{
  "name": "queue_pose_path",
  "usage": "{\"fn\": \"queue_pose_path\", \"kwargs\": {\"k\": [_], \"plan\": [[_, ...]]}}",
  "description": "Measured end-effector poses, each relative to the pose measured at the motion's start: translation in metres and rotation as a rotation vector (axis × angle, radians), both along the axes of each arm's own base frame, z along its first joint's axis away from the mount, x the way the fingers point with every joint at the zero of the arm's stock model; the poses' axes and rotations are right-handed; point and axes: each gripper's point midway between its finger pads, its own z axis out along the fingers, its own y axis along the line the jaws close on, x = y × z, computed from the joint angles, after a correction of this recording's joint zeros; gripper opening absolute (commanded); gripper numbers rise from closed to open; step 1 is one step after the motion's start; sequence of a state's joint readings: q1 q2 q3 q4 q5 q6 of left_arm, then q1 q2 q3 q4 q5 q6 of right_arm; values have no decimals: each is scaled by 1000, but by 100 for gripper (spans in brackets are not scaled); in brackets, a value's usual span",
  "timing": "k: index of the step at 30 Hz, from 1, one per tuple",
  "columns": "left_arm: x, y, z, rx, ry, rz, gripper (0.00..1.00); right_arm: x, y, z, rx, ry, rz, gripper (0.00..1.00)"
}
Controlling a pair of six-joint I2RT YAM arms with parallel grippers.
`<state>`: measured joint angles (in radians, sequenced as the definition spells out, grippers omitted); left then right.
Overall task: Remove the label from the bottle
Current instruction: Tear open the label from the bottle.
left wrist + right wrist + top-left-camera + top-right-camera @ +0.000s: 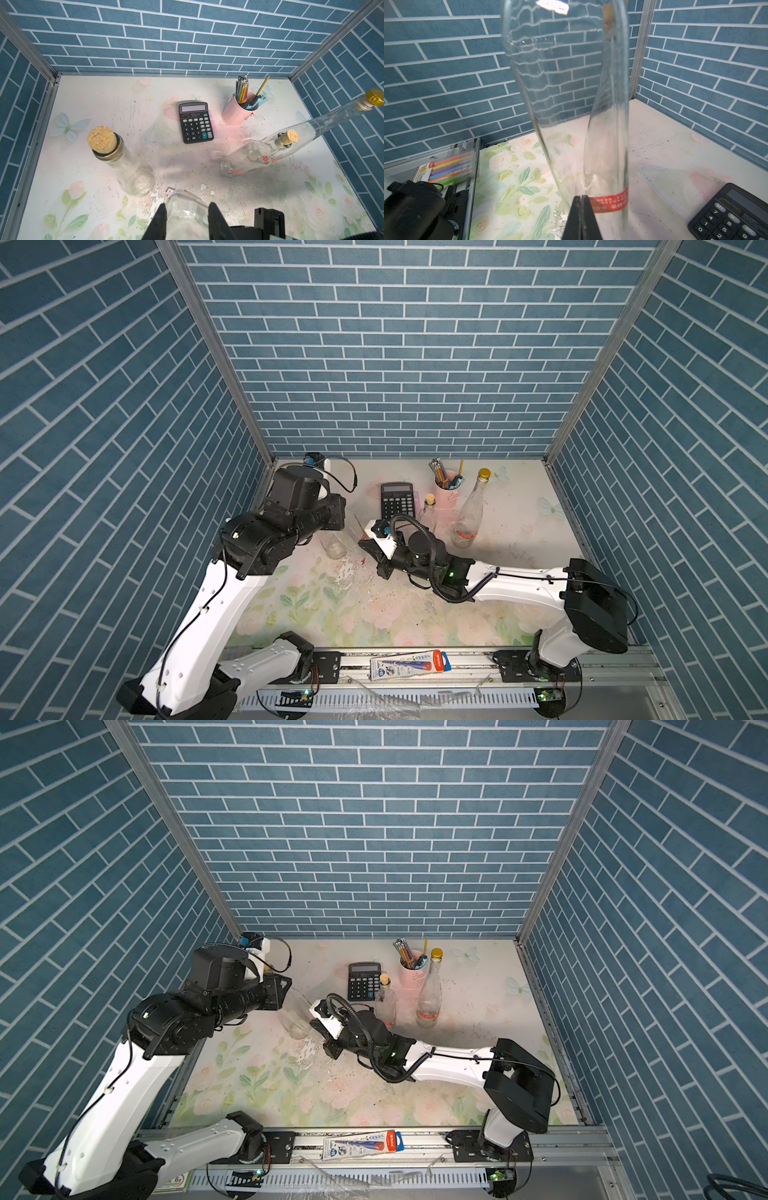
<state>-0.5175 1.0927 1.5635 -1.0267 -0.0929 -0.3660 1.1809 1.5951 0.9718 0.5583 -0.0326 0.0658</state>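
A clear glass bottle (335,545) is held tilted in the air left of centre above the scuffed, flower-printed table sheet (415,616), its smooth upper body clamped between the black fingers of the left gripper (188,209). A narrow red printed label band (611,200) rings the bottle just above its base, and the glass above it is glossy and transparent. The right gripper (581,204) is pinched fully closed at the band's edge; whether it has caught any paper is hard to make out. Ragged white paper flakes (345,576) litter the sheet below the base, near a black push-button calculator (397,501)
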Motion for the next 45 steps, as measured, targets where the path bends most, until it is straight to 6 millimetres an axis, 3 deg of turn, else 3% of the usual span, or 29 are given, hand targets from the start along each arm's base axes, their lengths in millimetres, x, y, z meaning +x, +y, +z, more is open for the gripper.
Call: {"fn": "queue_pose_path", "kwargs": {"k": [21, 45], "plan": [[-10, -22, -2, 19, -59, -206, 0, -7, -16, -8, -17, -13, 7, 0], [-14, -34, -8, 43, -67, -311, 0, -10, -31, -18, -31, -5, 7, 0]]}}
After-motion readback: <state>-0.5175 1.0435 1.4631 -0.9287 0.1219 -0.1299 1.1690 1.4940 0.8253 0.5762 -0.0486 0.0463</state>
